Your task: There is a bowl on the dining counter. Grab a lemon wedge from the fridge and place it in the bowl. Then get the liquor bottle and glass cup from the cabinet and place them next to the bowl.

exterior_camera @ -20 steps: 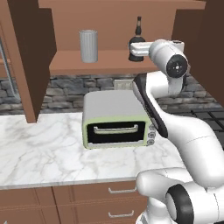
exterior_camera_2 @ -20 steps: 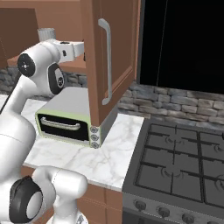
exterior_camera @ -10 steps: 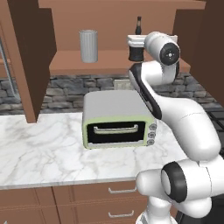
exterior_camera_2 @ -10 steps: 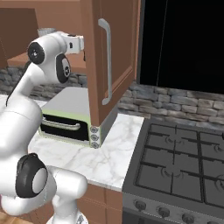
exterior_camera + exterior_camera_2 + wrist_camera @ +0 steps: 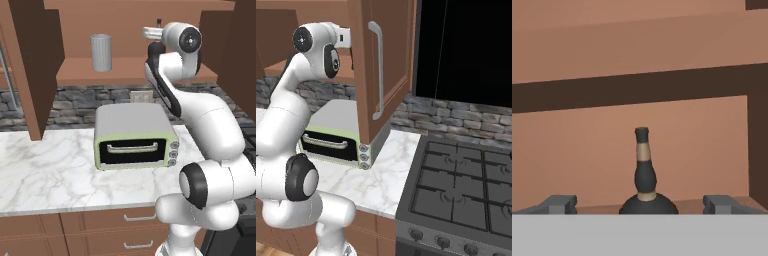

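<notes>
The gripper (image 5: 640,204) hung level with jaws wide apart, the liquor bottle (image 5: 645,180) between them, upright, neck toward twelve o'clock.

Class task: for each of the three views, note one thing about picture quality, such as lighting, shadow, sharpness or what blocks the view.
Left base view: even light and soft rendering, with the arm covering most of the liquor bottle. Right base view: the cabinet door hides the shelf, and the upper right is pure black. Hand view: the bottle is slightly blurred, under a dark shelf band.

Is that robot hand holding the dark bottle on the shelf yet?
No, nothing is held. The fingers stand wide apart on either side of the liquor bottle, not touching it.
</notes>
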### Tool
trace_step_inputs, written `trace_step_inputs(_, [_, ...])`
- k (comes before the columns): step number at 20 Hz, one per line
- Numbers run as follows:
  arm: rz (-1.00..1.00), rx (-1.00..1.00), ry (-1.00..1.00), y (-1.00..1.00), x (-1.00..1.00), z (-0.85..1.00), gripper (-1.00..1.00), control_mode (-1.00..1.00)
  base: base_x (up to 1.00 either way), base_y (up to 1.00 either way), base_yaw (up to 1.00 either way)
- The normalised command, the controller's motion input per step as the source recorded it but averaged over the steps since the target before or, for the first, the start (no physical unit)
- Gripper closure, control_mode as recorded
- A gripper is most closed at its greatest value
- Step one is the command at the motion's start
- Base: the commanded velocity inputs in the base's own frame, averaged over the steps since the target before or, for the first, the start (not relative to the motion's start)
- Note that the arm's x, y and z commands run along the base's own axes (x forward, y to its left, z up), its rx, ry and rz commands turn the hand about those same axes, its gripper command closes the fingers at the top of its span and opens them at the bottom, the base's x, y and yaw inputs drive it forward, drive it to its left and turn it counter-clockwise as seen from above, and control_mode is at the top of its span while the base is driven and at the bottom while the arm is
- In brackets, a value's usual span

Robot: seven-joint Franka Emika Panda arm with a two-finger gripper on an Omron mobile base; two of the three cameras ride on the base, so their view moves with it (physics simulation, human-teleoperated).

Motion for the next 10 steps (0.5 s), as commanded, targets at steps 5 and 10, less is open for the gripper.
trace_step_inputs(5, [0.00, 0.00, 0.02, -0.01, 0.14, 0.02, -1.00, -1.00, 0.00, 0.00, 0.00])
trace_step_inputs(10, [0.00, -0.01, 0.00, -0.01, 0.27, -0.01, -1.00, -1.00, 0.00, 0.00, 0.00])
